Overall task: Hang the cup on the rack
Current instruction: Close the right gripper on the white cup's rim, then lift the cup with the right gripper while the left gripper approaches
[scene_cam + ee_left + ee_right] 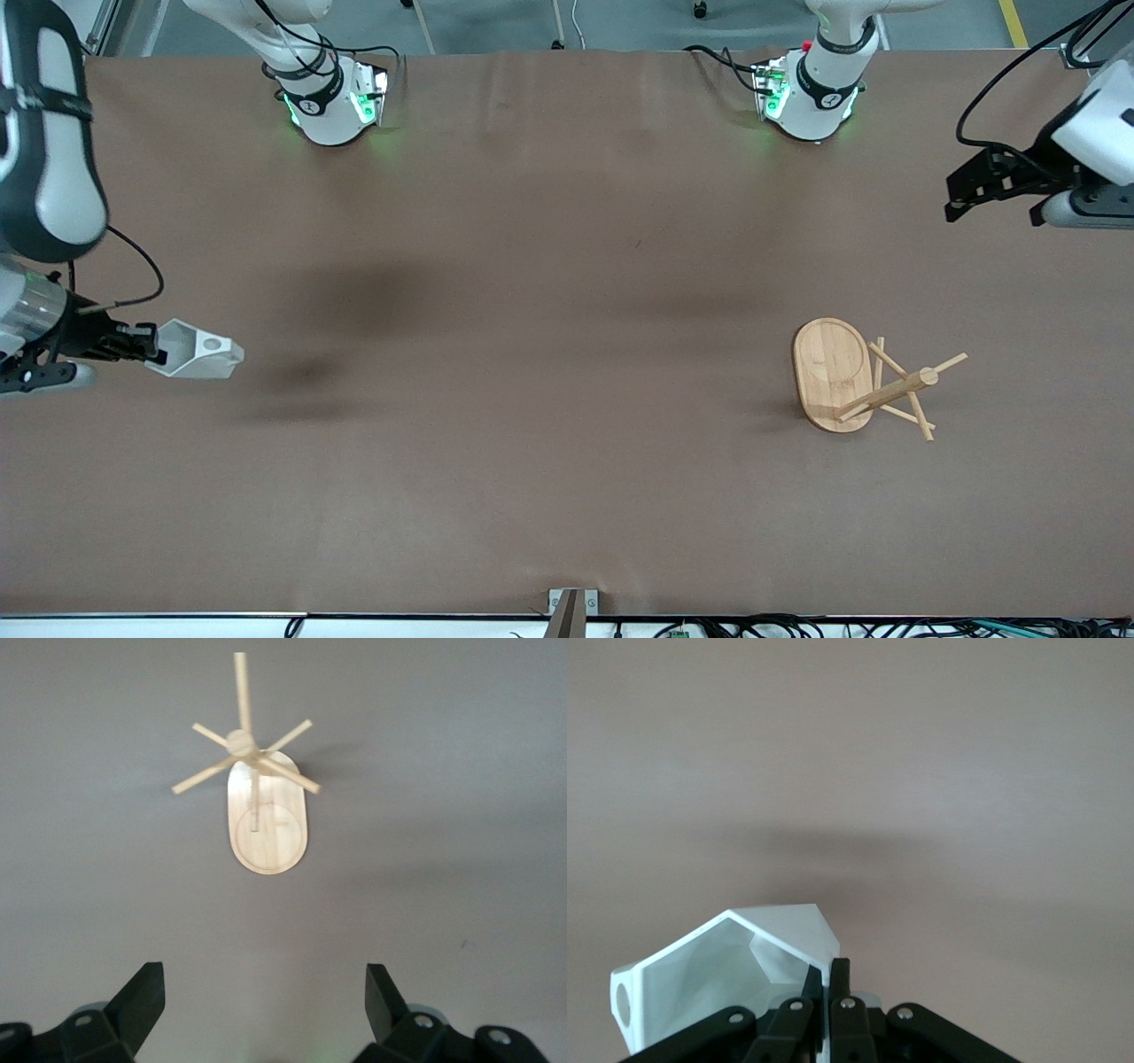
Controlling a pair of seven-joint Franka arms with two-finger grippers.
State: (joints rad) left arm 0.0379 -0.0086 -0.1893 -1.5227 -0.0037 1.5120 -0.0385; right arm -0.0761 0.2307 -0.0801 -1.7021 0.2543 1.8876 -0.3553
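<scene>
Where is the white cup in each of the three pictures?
Front view: the cup is held up by the right gripper, at the right arm's end of the table.
Left wrist view: no cup here, only the rack and the open left gripper.
Right wrist view: the cup is low in the picture, its wall pinched by the right gripper.
Shared landmark: the brown table.

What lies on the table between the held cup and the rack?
Nothing: the front view shows only bare brown table between the cup and the rack.
</scene>
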